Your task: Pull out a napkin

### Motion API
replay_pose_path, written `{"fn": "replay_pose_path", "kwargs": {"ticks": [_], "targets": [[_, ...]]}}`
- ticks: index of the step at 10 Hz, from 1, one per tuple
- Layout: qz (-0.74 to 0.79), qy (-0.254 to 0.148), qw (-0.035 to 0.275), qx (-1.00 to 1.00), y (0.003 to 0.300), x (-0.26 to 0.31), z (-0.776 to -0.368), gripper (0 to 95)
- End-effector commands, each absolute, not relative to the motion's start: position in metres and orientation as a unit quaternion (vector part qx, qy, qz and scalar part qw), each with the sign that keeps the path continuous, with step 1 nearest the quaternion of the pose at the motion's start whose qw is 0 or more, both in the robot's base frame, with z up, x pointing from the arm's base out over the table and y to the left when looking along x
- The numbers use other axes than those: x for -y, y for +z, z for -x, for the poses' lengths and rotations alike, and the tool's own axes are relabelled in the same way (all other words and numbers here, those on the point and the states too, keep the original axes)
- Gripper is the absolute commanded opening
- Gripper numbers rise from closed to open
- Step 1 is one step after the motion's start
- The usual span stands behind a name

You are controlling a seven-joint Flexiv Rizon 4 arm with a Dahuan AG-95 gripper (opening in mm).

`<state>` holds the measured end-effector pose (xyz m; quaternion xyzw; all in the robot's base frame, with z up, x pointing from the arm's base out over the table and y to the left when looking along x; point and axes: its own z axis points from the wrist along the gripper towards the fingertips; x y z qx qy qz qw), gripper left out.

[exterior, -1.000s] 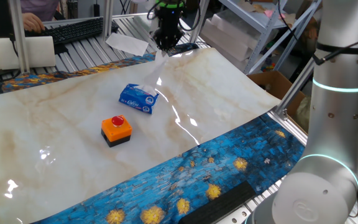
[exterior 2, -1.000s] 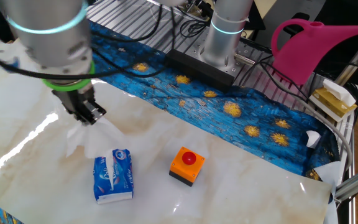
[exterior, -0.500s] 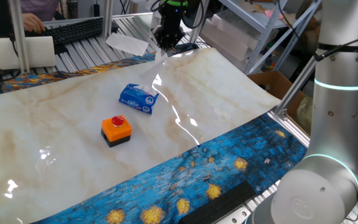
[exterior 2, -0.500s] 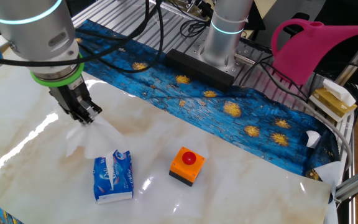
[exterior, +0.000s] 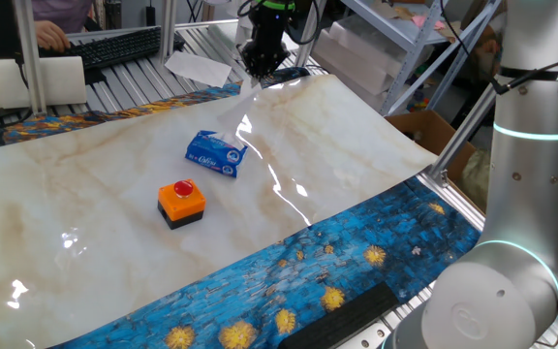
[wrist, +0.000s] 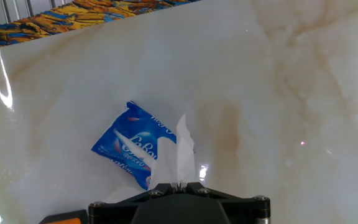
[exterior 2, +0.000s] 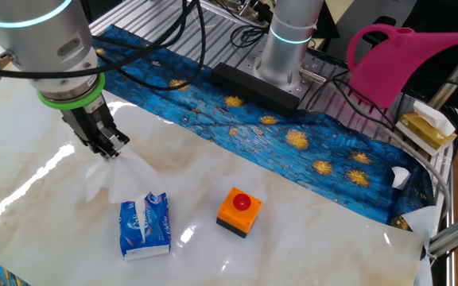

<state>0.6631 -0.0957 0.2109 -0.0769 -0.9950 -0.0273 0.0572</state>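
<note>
Napkin [exterior 2: 116, 176] pinched in gripper [exterior 2: 110, 151].

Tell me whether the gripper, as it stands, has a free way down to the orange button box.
Probably not yet. The gripper is shut on the napkin, which hangs below it, so it would have to let go first. Otherwise the way looks free: the button box stands apart from the blue packet, nothing over it.
</note>
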Motion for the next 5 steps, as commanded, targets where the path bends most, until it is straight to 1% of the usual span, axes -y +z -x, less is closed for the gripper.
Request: {"fn": "replay_pose_path", "kwargs": {"ticks": [1, 5], "targets": [[0.078, -0.028, 0.055, 0.995, 0.2105, 0.0958, -0.6611, 0.0], [0.078, -0.032, 0.056, 0.995, 0.2103, 0.0955, -0.6610, 0.0]]}}
